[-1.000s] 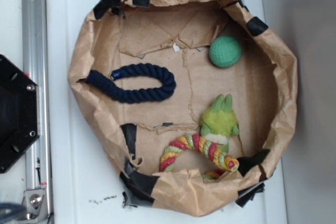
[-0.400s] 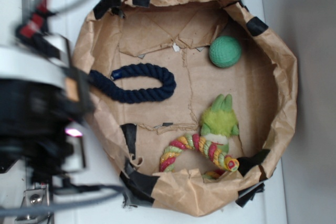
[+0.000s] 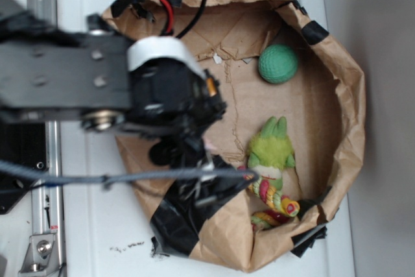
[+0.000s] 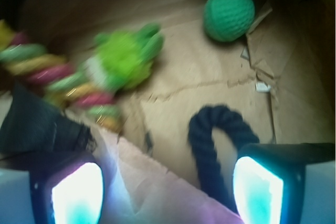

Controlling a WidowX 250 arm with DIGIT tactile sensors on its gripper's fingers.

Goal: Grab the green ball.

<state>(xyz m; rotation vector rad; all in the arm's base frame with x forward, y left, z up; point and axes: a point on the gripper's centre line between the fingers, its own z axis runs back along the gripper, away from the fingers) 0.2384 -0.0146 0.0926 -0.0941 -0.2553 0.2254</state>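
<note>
Your arm has swung in over the paper nest (image 3: 350, 95), gripper (image 4: 168, 182) spread apart and empty; now reach toward the green ball (image 3: 278, 63).

Counting one green ball (image 3: 278, 63), one lime plush toy (image 3: 271, 150) and one multicoloured rope (image 3: 275, 200). Also showing one navy rope (image 4: 215, 142), one paper bin (image 3: 347, 115).
</note>
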